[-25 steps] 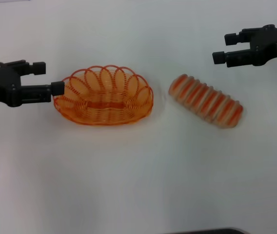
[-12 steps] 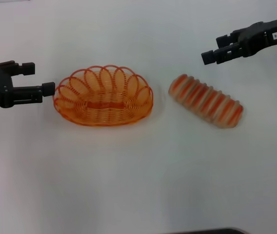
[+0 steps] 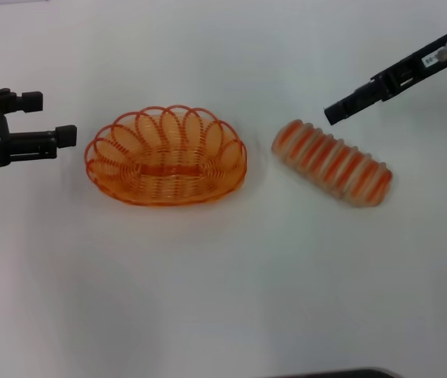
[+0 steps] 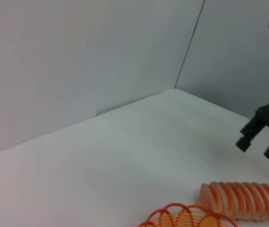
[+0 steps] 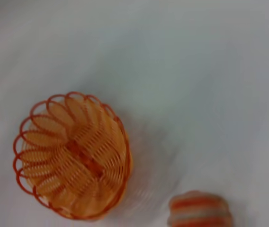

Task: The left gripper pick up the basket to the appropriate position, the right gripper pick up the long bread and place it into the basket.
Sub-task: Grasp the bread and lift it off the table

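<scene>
White worktop (image 3: 208,283) holds the basket (image 3: 166,156) and, beside it, the long bread (image 3: 332,162). Left hand (image 3: 53,118) sits near the basket's left end, fingers wide, touching nothing. Right hand (image 3: 337,112) hovers by the bread's far end; it looks edge-on, so I cannot tell its gap.

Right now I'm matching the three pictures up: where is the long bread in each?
Head view: long bread lies right of centre, beside the basket.
Left wrist view: low in the corner, by the basket's rim.
Right wrist view: only one end shows at the edge.
Shared landmark: the orange basket.
</scene>
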`<action>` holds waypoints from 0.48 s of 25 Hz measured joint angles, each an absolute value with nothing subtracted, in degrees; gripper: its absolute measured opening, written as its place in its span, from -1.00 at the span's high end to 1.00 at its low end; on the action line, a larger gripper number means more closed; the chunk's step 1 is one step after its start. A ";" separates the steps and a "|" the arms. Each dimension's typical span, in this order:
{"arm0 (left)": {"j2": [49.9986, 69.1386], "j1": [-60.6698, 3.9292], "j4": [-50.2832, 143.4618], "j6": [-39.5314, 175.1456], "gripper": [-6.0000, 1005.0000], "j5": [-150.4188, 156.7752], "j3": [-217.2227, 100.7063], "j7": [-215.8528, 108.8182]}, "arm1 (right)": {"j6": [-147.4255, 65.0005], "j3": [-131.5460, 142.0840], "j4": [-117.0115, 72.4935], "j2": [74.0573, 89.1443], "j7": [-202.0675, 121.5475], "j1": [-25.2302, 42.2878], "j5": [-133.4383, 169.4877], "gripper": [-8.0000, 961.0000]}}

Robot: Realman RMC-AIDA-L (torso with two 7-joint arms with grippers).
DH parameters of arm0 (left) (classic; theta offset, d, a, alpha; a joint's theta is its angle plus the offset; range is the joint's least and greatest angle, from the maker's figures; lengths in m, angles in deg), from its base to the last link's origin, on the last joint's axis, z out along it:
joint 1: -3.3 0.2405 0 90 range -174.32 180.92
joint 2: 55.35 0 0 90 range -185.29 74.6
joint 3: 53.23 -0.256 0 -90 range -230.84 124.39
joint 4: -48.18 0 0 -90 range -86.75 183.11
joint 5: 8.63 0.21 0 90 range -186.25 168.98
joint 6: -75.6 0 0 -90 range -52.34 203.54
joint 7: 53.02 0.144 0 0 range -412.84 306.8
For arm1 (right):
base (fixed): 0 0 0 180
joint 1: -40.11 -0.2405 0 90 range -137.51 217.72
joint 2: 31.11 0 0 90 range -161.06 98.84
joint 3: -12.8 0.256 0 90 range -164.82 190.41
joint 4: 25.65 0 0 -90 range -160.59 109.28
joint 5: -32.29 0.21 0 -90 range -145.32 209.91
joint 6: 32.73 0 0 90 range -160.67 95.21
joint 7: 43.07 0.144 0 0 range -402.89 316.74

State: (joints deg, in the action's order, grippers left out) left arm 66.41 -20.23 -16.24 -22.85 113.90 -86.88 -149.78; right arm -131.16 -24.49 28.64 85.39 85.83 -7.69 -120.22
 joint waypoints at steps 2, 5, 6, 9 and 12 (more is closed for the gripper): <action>66.37 -20.38 -16.29 -22.79 -0.75 113.91 -86.75 -149.71 | -132.33 -25.87 28.69 85.84 87.64 -8.98 -122.20 -0.97; 66.30 -20.59 -16.33 -22.74 -0.75 113.91 -86.51 -149.43 | -133.57 -27.55 28.80 86.73 90.01 -11.09 -126.64 -0.97; 66.30 -20.60 -16.33 -22.66 -0.75 113.89 -86.47 -149.21 | -133.68 -28.20 28.82 87.03 90.73 -11.74 -128.28 -0.96; 66.29 -20.60 -16.33 -22.12 -0.76 113.72 -86.36 -148.75 | -133.63 -30.31 28.83 87.66 92.86 -13.07 -132.26 -0.96; 66.29 -20.59 -16.34 -21.75 -0.76 113.60 -86.31 -148.59 | -133.04 -32.63 28.84 88.07 94.09 -13.93 -134.87 -0.95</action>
State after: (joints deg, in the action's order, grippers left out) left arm 66.29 -20.59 -16.34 -21.75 113.60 -86.31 -148.59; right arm -133.04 -32.63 28.84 88.07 94.09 -13.93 -134.87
